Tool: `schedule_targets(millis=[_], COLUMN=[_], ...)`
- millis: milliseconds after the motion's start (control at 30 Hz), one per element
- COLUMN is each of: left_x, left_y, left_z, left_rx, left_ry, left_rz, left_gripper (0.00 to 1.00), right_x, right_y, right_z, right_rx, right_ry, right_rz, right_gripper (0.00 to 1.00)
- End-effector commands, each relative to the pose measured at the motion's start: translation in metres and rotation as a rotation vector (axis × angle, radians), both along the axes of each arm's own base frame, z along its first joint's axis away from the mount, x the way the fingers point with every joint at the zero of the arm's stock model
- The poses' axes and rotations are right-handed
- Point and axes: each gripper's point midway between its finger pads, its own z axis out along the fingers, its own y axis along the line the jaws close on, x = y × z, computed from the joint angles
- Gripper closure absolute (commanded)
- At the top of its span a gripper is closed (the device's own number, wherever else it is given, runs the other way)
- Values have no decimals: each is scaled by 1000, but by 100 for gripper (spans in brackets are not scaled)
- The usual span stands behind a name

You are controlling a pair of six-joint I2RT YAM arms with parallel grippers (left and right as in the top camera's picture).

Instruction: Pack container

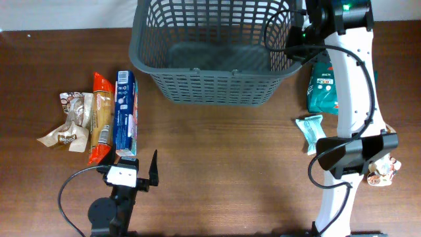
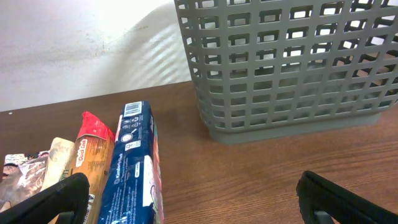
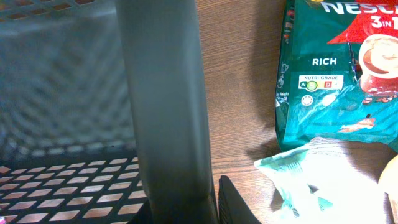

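Soft, even light falls on the bench [image 1: 223, 158], and the shadows are faint. In the left wrist view the container [image 2: 292, 68] throws a faint striped shadow on the bright wall [image 2: 74, 43]. In the right wrist view its near rim is blurred, and a pale packet [image 3: 305, 180] glares white.

container [image 1: 210, 89]: grey plastic, matt and smooth
table [image 1: 230, 158]: dark brown wood grain, faint sheen
blue box [image 1: 125, 112]: glossy printed card
green bag [image 3: 336, 112]: shiny plastic film, lightly creased
pale packet [image 3: 298, 174]: crinkled glossy film
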Motion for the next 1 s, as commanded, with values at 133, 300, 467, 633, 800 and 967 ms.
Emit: schedule_targets(millis=[133, 300, 467, 633, 800, 967], left_x=[0, 0, 0, 0, 0, 0], left_y=[-2, -2, -2, -2, -2, -2], left_z=[0, 0, 0, 0, 0, 0], left_rx=[-6, -6, -6, -6, -6, -6], left_ry=[-4, -4, -4, -4, -4, -4], left_rz=[-7, -7, -7, -7, -7, -7], left_gripper=[1, 1, 1, 1, 1, 1], right_x=[-2, -2, 0, -4, -20, -60], right_y=[-10, -12, -11, -10, -16, -55], right_z=[-2, -2, 1, 23, 98, 179], right_rx=[-179, -191, -189, -175, -167, -221], right_ry=[8, 7, -6, -65, -267, -478], right_rz=[124, 140, 142, 139, 113, 1], right_gripper=[96, 80, 28, 24, 24, 23])
